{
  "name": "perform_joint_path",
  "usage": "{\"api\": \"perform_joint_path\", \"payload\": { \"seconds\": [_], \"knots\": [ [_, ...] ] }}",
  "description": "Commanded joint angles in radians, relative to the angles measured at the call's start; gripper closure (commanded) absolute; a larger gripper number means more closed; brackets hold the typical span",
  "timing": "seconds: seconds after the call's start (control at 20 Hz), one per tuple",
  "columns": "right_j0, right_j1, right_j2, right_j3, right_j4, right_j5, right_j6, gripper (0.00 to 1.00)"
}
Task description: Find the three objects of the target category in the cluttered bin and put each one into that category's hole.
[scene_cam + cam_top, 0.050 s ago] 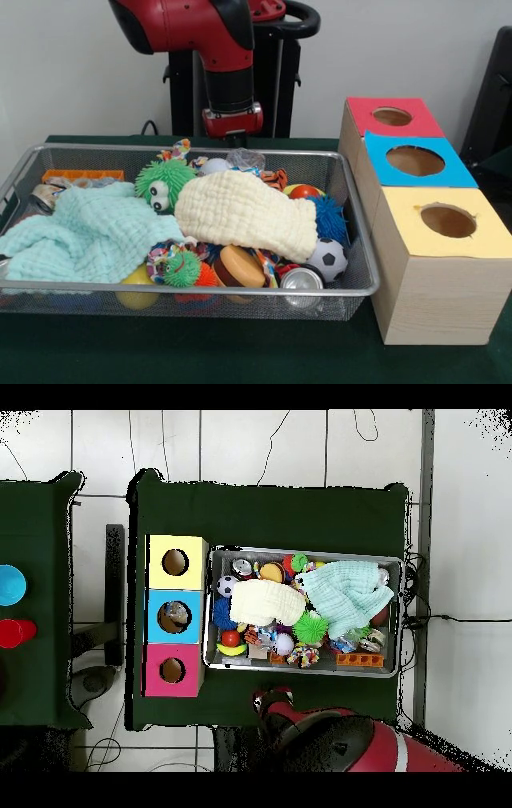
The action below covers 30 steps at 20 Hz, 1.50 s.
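A wire-mesh bin [356, 240] [305, 551] holds a heap of toys. A cream cloth [244, 212] [265, 601] and a mint cloth [84, 232] [345, 596] cover much of the heap. Showing around them are a green spiky toy with eyes [164, 182] [310, 627], a small soccer ball [328, 258] [227, 585], a blue spiky ball [328, 218], a metal can [302, 278], an orange disc [240, 266] and a red ball [304, 192]. The gripper [232, 128] hangs behind the bin's far wall, above the table and outside the bin. In the overhead view the arm [275, 706] sits just below the bin.
Three wooden boxes stand in a row beside the bin, with a red top [392, 117] [172, 670], a blue top [414, 161] [174, 616] and a yellow top [448, 221] [175, 562], each with a round hole. Something greyish shows in the blue hole from overhead.
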Motion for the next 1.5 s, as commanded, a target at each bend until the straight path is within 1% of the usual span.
{"api": "perform_joint_path", "payload": {
  "seconds": [0.05,0.45,0.6,0.8,1.0,1.35,1.5],
  "knots": [
    [-0.012,0.105,0.067,-0.190,0.010,-0.039,0.121,1.00],
    [-0.012,0.103,0.067,-0.190,0.012,-0.038,0.122,1.00],
    [-0.013,0.100,0.072,-0.188,0.015,-0.020,0.122,1.00],
    [-0.004,0.066,0.079,-0.168,0.037,0.041,0.122,1.00],
    [0.008,0.048,0.079,-0.159,0.040,0.032,0.124,1.00],
    [0.008,0.015,0.095,-0.146,0.051,0.067,0.125,1.00],
    [0.011,-0.011,0.107,-0.134,0.056,0.088,0.123,1.00]
  ]
}}
